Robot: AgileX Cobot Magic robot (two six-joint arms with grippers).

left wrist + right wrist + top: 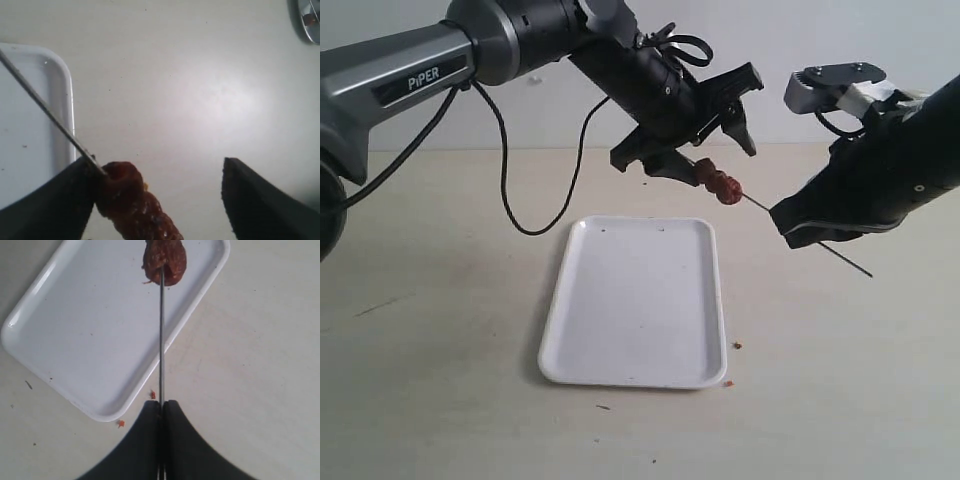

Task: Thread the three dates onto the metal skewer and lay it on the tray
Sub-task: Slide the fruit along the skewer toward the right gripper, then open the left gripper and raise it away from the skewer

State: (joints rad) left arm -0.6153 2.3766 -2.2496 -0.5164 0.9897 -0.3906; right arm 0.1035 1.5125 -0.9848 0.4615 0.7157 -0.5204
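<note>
Arms: two, and I see both in the exterior view.
Left pincer [705, 150]: spread wide. On my left wrist feed [155, 167] one finger [50, 200] sits right against the dates and the other [265, 200] stands well clear, so it grips nothing.
Right pincer [800, 225]: pressed together on the metal skewer. On my right wrist feed [162, 405] the rod comes out from between the two closed tips.
Metal skewer [760, 205]: one. It is in the air, held by the right pincer alone. It runs from those tips toward the left pincer, and a short tail pokes out behind the right pincer. It is also on the left wrist [45, 107] and right wrist [161, 340] feeds.
Dates [720, 183]: threaded on the skewer at the end away from the right pincer, between the left pincer's fingers. I make out three lumps touching in a row in the exterior view. The left wrist feed [135, 205] cuts the row off, and the right wrist feed [164, 260] sees it end-on as one lump.
Tray [560, 330]: one, white, flat on the table [840, 380] below both pincers. It carries nothing, and the skewer does not touch it. Its rim also shows on the wrist feeds [67, 100] [15, 325].
Crumbs [737, 345]: two small reddish bits on the table just beside the tray's edge under the right pincer.
</note>
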